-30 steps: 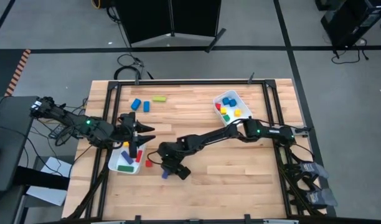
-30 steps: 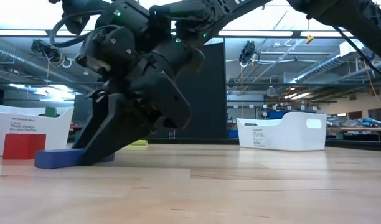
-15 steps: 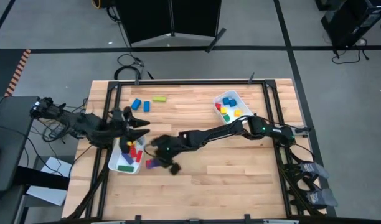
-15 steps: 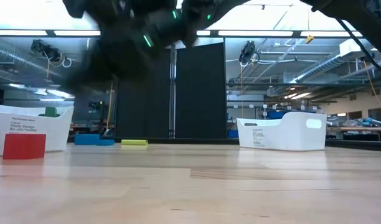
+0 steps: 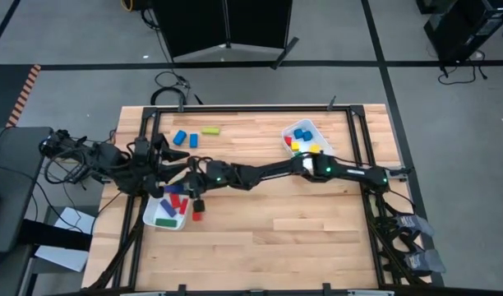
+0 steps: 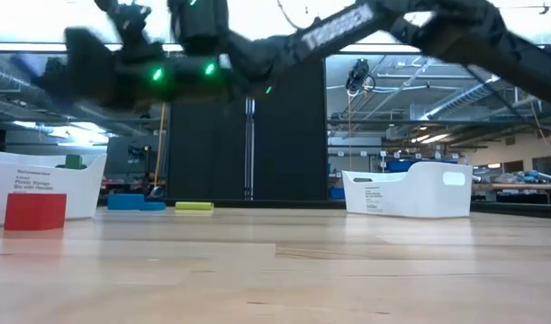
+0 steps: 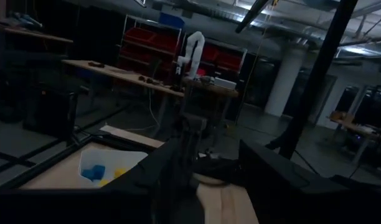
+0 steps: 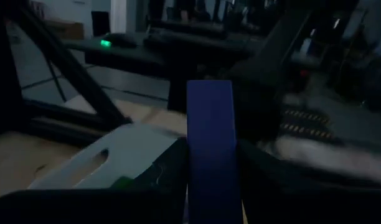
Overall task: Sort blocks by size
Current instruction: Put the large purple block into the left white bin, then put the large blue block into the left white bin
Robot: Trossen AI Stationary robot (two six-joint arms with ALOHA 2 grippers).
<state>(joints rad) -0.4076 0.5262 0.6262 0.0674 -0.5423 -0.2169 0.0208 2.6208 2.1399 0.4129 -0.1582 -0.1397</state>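
A blue bar block (image 8: 210, 149) sits clamped upright in the right gripper (image 5: 188, 187), hanging right over the near-left white tray (image 5: 155, 215). The left gripper (image 5: 171, 156) hovers just beside it, and its fingers are partly open.

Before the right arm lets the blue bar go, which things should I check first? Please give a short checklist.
1. Blue bar clamped in the jaws of the right gripper: ok.
2. Right gripper fully above the white tray: cannot tell; it is at the tray's rim.
3. Free room in the tray: ok, some bare floor shows.
4. Left gripper away from the drop: not ok; it hangs close by, jaws open.
5. Red block on the table beside the tray: ok, it lies outside the tray.
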